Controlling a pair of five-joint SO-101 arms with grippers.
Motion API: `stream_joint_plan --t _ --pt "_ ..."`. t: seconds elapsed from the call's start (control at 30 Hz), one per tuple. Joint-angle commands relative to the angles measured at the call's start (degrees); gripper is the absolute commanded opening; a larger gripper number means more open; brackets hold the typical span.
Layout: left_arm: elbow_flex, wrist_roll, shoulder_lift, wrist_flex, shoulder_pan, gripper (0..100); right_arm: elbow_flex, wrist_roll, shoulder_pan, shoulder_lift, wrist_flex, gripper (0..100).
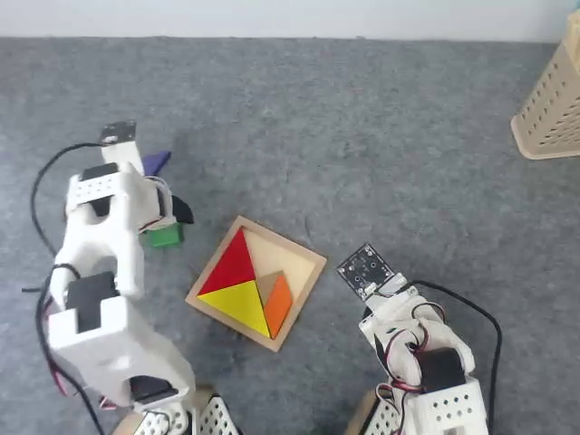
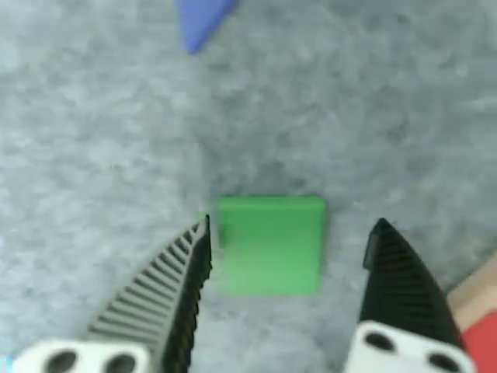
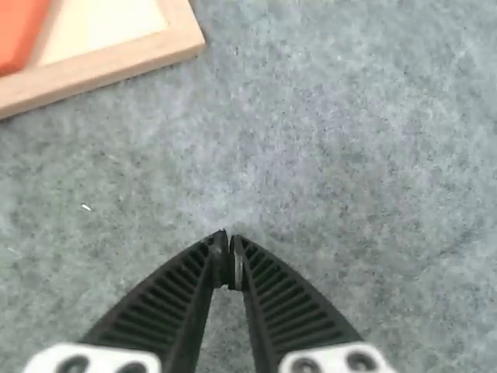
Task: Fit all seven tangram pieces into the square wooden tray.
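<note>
Left hand (image 2: 292, 227) released astride green square piece (image 2: 270, 245).
Jaws flank it ready for pickup; right hand (image 3: 229, 237) clenched empty, parked clear beside the wooden tray (image 1: 284, 240).

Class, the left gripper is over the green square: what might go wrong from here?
The green square sits nearer one finger of the open left gripper, so closing may push or twist it. The tray lies cornerwise and partly filled; a twisted square may catch on its rim.
</note>
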Motion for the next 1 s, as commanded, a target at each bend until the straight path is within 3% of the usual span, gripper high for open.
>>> stream_joint_plan --t 0.0,0.3,0.87,0.97 --pt "-2.15 0.79 0.0 -1.14 -1.32 30 1.05 -0.35 0.04 -0.84 0.31 0.8" --pt "0.57 -1.14 0.26 -2.9 3.69 24 1.05 -0.35 0.04 -0.84 0.31 0.8" --pt "1.63 -5.36 0.26 -1.58 6.95 7 1.05 -0.35 0.04 -0.84 0.31 0.8" --pt "1.63 -6.07 0.18 -1.49 6.95 8 1.05 -0.35 0.04 -0.84 0.31 0.8"
